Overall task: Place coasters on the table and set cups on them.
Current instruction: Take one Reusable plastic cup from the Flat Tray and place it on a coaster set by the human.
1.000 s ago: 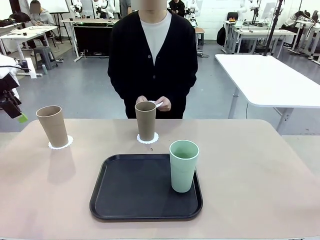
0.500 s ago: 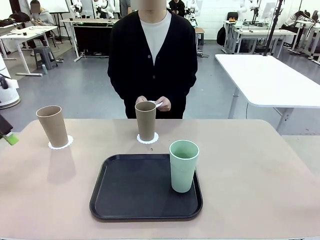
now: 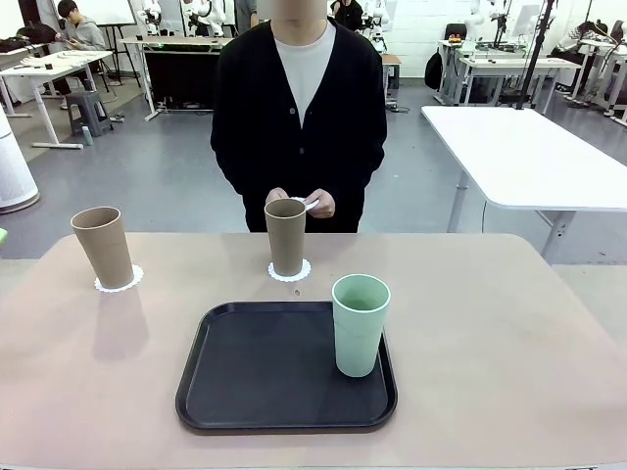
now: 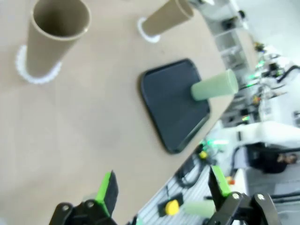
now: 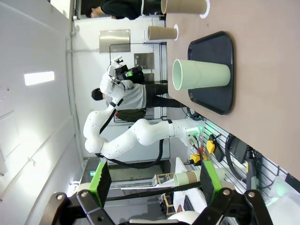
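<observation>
Hovering over the table point(image 4: 93, 131), left end effector point(image 4: 161, 183) wide, empty, right end effector point(image 5: 154, 177) likewise wide

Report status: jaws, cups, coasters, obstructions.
Left jaws, right jaws open, empty. Two tan cups on coasters; green cup on black tray, no coaster. Person's hands, holding something white, close behind middle cup.

left gripper point(image 4: 163, 184) withdrawn, farther to the left

The left fingers point(image 4: 108, 191) stand spread wide, holding nothing; the right fingers point(image 5: 101, 180) are spread likewise.
</observation>
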